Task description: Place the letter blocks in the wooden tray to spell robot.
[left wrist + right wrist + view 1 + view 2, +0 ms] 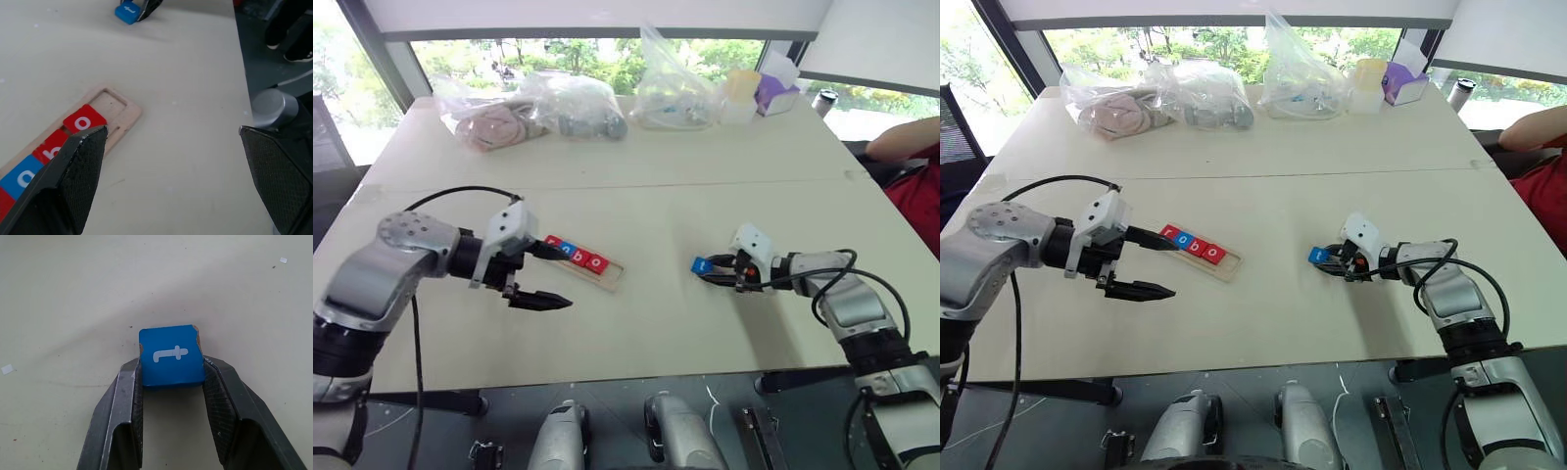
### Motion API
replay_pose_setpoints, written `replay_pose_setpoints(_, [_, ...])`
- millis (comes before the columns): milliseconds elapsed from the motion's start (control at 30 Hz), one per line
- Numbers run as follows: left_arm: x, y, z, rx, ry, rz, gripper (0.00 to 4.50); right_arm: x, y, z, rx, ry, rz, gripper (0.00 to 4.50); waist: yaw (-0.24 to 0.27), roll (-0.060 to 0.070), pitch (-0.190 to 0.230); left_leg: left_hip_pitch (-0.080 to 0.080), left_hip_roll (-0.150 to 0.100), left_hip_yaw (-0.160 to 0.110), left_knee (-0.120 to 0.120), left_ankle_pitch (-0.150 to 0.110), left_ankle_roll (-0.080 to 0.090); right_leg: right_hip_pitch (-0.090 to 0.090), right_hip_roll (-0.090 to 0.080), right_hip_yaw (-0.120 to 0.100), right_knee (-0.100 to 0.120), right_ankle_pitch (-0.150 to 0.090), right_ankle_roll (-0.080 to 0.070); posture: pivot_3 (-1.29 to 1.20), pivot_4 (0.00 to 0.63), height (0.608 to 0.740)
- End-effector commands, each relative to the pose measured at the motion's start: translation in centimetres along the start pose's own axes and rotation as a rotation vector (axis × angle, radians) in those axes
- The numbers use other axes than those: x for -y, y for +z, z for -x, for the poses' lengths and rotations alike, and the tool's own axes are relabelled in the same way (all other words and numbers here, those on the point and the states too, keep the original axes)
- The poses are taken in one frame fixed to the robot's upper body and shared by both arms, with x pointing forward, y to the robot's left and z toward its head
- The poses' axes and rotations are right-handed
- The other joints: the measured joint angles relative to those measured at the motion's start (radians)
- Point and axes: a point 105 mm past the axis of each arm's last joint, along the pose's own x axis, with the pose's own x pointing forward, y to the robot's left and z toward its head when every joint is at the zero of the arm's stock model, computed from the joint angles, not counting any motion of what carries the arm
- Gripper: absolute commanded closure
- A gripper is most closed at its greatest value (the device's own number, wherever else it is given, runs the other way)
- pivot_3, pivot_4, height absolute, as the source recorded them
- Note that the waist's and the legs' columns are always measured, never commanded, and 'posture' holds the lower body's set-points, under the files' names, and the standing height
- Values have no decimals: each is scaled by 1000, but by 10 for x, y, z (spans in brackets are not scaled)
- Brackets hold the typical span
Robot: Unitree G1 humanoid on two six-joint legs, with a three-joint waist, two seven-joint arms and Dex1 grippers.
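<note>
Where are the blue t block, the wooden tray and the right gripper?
blue t block [170, 356], right wrist view, its lettered face.
wooden tray [128, 113], left wrist view, rim by the empty slot.
right gripper [172, 379], right wrist view, between its fingertips.

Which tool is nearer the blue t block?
Right. The right tool has the blue t block between its fingers; the left tool hovers open by the wooden tray, well away.

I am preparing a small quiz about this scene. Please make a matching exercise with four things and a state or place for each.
Things:
1. blue t block
2. wooden tray
3. left gripper
4. plastic bags

States:
A. holds four blocks, end slot empty
B. wide open above the table
C. at the table's far edge
D. between the right gripper's jaws

Pairs: 1-D, 2-A, 3-B, 4-C
</note>
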Motion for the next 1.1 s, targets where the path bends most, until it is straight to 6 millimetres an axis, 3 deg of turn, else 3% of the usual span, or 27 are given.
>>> replay_pose_setpoints(33, [-9,-7,18,-32,79,10,0,5,25,3,65,-53,27,3368,-2,0,0,0,0,0,0,0,0,0,0,0,0,0,0,0,150,740])
replay_pose_setpoints(167, [-19,-20,38,-83,160,36,0,-4,60,-6,85,-58,52,3368,-2,0,0,0,1,0,-1,0,0,-2,1,0,2,0,0,0,150,740])
replay_pose_setpoints(300, [-22,-30,51,-130,198,52,0,-40,95,-33,125,17,70,3368,0,0,0,0,1,-1,-1,0,0,-2,1,0,3,0,-1,0,150,740])
replay_pose_setpoints(433, [-24,-31,52,-117,221,60,0,-68,117,-58,145,64,37,3368,2,0,0,-1,1,0,-1,0,0,-3,0,-1,2,0,-1,0,150,740])
replay_pose_setpoints(567, [-21,-31,49,-103,222,71,0,-84,114,-74,102,86,49,3368,5,0,0,-2,0,1,0,0,0,-2,-2,-1,0,0,-1,0,150,740])
replay_pose_setpoints(733, [-20,-32,47,-92,230,78,0,-92,115,-81,74,89,60,3368,4,0,0,-2,-1,1,0,0,0,-2,-3,0,0,0,-1,0,150,740])
replay_pose_setpoints(1100, [-16,-29,37,-69,218,82,0,-84,104,-87,8,49,72,3368,0,0,0,-2,0,0,-1,0,0,-2,-1,-1,1,0,-1,0,150,740])
